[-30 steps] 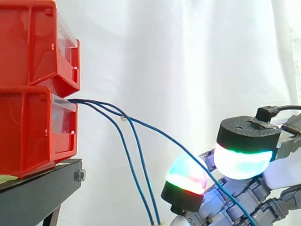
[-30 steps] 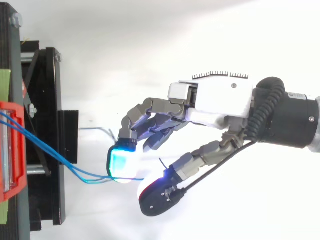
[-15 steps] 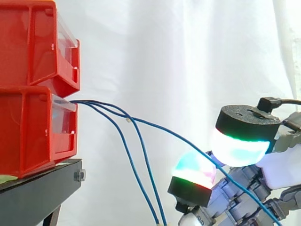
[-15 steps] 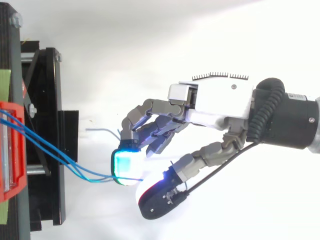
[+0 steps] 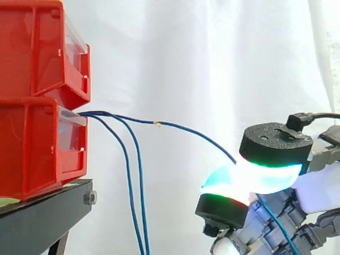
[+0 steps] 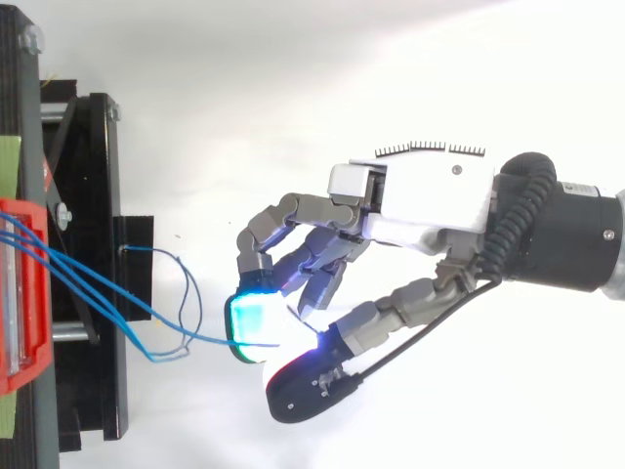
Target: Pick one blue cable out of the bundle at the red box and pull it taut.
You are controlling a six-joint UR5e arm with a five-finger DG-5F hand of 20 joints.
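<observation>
The hand [image 6: 420, 200] pinched one blue cable [image 5: 180, 126] between two curled, glowing pads. It arched there from the red box [image 5: 32, 149], while two other cables [image 5: 140, 186] hung loose.

Left: red bins [image 5: 37, 143] on black stand [image 5: 42, 223] block passage.
Middle: 2 slack blue cables [image 5: 139, 186] hang down.
Above: open air.

Hand [image 6: 420, 200] curled, one blue cable [image 6: 200, 336] pinched between cyan pad and thumb. Cable runs left over black stand [image 6: 103, 195] to red box [image 6: 37, 293].
</observation>
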